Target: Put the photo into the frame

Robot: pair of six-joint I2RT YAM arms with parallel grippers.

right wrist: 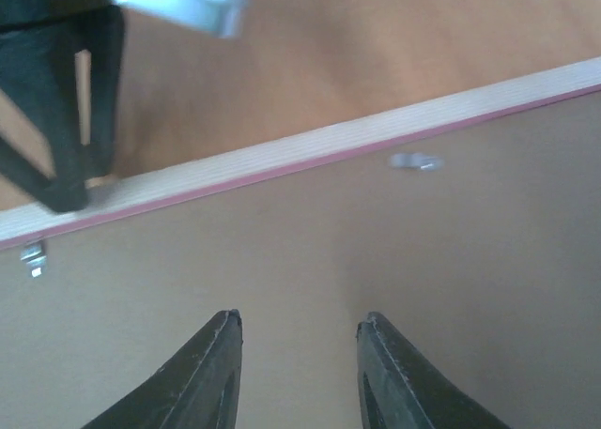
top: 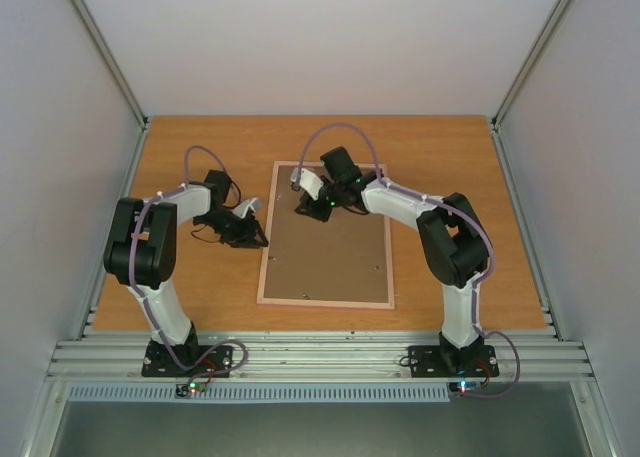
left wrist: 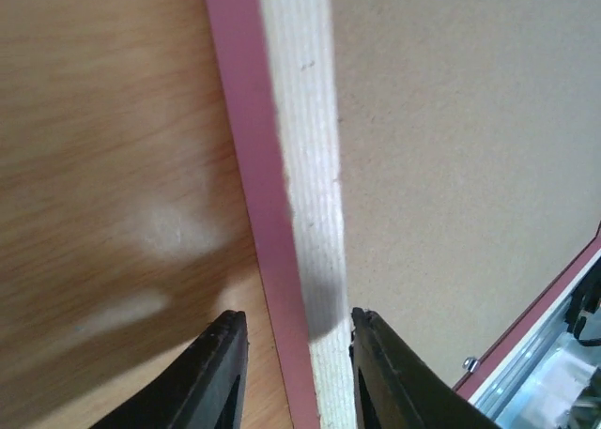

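Face down on bench [top: 200, 147], frame [top: 326, 302] (backing board [top: 330, 257] up). Astride its rim, left fingers [left wrist: 211, 373], parted. Over the board, right fingers [right wrist: 202, 382], parted, empty.

The setting is a robotics lab test cell, not a home or a shop: a wood-grain counter [top: 450, 167] stands boxed in on three sides by plain white panels [top: 320, 37], which are held by slanting aluminium posts [top: 100, 42]. A ribbed aluminium rail [top: 320, 355] runs along the near edge, and the left arm [top: 150, 267] and right arm [top: 458, 267] are bolted to it side by side. Purple cables [top: 345, 129] loop along both arms, and small indicator lights [top: 190, 389] glow by their bases, which gives the cell the look of a purpose-built rig.
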